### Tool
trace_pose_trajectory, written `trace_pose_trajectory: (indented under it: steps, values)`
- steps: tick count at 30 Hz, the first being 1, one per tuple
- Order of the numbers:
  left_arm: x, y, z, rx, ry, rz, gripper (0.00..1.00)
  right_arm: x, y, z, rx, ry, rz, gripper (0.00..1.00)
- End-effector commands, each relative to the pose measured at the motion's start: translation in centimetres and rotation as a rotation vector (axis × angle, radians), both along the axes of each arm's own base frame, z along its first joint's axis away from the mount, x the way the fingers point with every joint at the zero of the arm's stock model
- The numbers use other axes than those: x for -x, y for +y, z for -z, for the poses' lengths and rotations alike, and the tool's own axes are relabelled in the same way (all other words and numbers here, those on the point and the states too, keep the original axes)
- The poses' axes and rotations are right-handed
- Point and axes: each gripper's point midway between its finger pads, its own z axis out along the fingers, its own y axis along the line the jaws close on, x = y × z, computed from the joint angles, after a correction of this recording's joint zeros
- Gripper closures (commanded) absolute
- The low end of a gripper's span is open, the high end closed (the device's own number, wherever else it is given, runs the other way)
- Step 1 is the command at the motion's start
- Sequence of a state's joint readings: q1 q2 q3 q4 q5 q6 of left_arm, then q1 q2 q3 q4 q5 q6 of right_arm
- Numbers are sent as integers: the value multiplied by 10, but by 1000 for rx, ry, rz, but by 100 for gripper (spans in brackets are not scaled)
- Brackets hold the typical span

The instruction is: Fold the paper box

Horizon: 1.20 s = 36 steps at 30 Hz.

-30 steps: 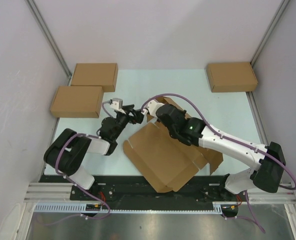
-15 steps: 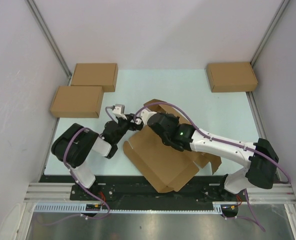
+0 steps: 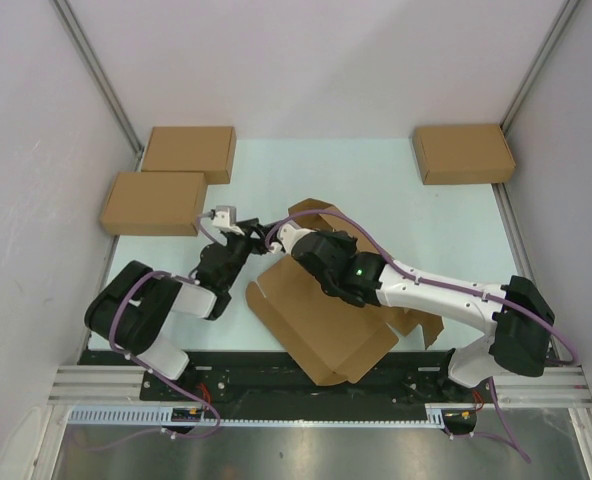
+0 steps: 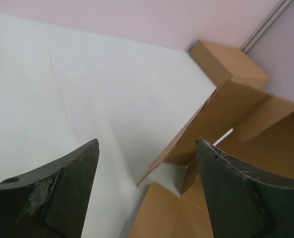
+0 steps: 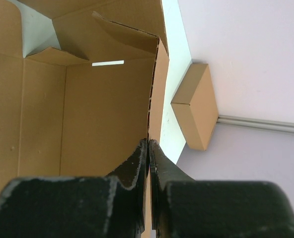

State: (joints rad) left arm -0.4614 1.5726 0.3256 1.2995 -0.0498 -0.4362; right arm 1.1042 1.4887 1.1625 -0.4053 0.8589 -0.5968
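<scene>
The paper box lies partly unfolded in the middle of the table, a brown cardboard sheet with flaps raised at its far end. My right gripper reaches in from the right and is shut on the upright edge of one side wall; its fingertips pinch the cardboard. My left gripper hovers just left of the box's far corner, open, with nothing between its fingers. In the left wrist view a raised flap stands ahead and to the right of the left gripper, apart from it.
Two compact brown boxes sit at the back left and a third at the back right. Walls with metal rails close the table on three sides. The right arm's forearm crosses over the sheet.
My right gripper has drawn left and nearer with the pinched wall. The left gripper has shifted slightly left and stays open.
</scene>
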Motion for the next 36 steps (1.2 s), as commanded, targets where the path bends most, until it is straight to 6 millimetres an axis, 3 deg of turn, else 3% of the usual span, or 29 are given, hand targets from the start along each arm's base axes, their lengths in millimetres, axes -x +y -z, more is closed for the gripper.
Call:
trace_pose_trajectory:
  steps: [1,21,30,36]
  values:
    - [-11,-6,-78,88,-257,12,16,3,2,5,-38,23,-10,100]
    - [3,-61,-77,27,-328,245,11,-14,-7,-3,-116,27,11,100]
    - [-20,-63,-61,-27,-285,194,12,-14,-4,-1,-117,32,8,100]
    - [-31,-69,-59,-58,-293,197,25,-14,-4,0,-118,33,6,100]
